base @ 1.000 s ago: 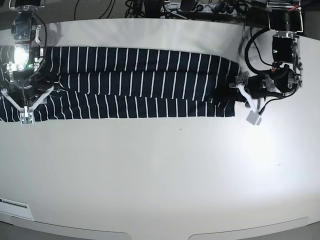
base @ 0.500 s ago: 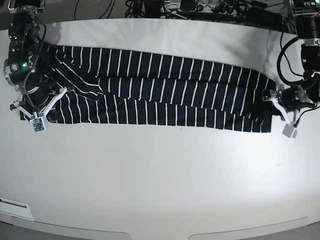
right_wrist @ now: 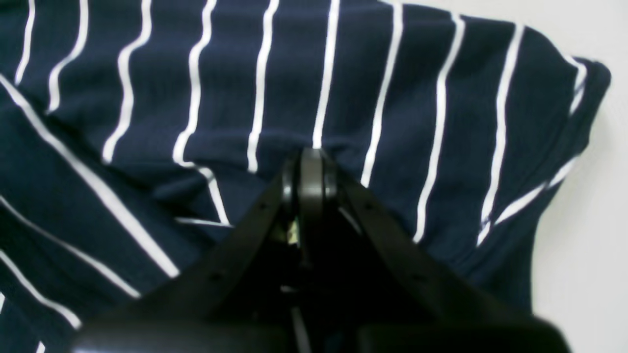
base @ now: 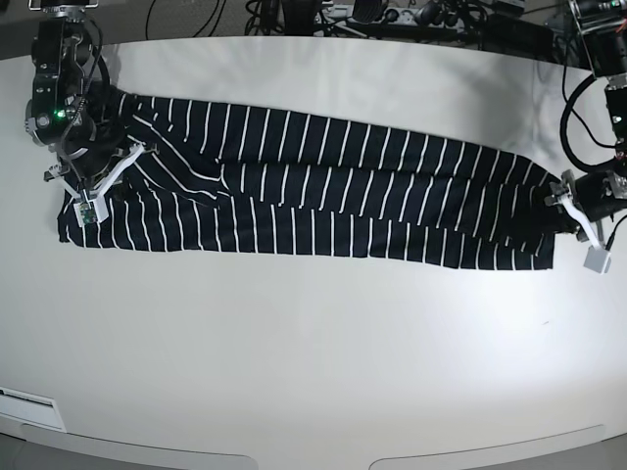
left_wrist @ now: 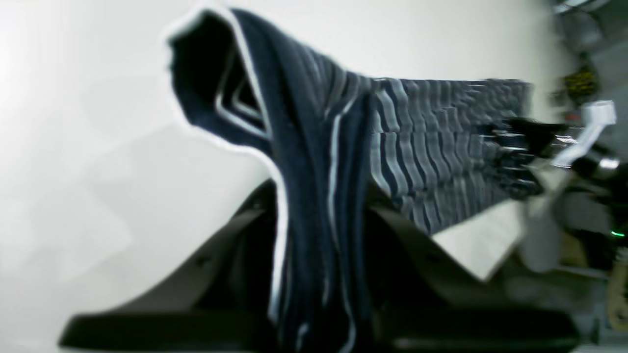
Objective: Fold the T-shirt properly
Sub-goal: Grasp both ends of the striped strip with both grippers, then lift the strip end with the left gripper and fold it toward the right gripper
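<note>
Navy-black striped cotton, that was pretty much the whole scene: the dark short-sleeved T-shirt with thin white stripes point(base: 313, 191) was laid out as a long folded band across the far half of the white table point(base: 313, 362), running nearly from one side to the other and slanting a bit lower toward the left arm's end.

The left claw point(base: 568, 201) was seen clenched on the shirt's end at that side. From the left wrist view the cloth point(left_wrist: 314, 196) was bunched up between the black fingers point(left_wrist: 422, 255) and lifted into a peak above them, though that picture was quite blurry. A small white block, part of the gripper itself point(base: 597, 261), was hanging just beside that claw.

The right claw point(right_wrist: 310, 169) was pressed fully closed, with its tips set down on the striped fabric point(right_wrist: 343, 98) near the shirt's other end. A small pucker of cloth was seen right at the tips, but whether any fabric was actually pinched couldn't be told. In the base view that arm point(base: 59, 98) was parked over the shirt's corner.
</note>
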`<state>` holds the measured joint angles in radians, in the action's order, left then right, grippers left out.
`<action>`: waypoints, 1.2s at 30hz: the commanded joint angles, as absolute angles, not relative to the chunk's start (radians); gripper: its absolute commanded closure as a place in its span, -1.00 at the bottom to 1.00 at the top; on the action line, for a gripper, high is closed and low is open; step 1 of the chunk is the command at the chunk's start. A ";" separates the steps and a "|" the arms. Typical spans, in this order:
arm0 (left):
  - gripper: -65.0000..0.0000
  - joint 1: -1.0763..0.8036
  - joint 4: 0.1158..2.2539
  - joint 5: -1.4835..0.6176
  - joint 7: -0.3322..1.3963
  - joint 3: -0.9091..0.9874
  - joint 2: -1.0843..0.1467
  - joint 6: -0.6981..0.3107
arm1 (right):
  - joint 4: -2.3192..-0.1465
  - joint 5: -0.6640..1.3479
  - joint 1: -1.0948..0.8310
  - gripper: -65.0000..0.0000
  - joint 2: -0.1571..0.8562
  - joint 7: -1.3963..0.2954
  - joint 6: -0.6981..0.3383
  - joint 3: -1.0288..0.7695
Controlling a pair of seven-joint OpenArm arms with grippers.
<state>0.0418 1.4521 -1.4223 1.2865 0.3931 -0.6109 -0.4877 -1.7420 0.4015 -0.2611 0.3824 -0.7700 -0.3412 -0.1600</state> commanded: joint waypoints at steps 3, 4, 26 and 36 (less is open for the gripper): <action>1.00 0.061 1.468 -1.484 1.307 0.403 -0.619 -0.534 | -1.738 0.394 -0.257 1.00 0.393 -0.805 -0.340 -0.164; 1.00 0.064 1.469 -1.484 1.310 0.403 -0.610 -0.535 | -1.738 0.395 -0.257 1.00 0.393 -0.805 -0.340 -0.164; 1.00 0.064 1.471 -1.484 1.280 0.400 -0.139 -0.641 | -1.738 0.419 -0.257 1.00 0.393 -0.841 -0.367 -0.164; 1.00 0.064 1.471 -1.484 1.283 0.388 -0.021 -0.666 | -1.738 0.419 -0.257 1.00 0.394 -0.861 -0.367 -0.164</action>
<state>0.0467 1.4532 -1.4517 1.2907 0.3901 -0.0185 -0.6521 -1.7378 0.4236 -0.2523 0.3824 -0.8162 -0.3599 -0.1619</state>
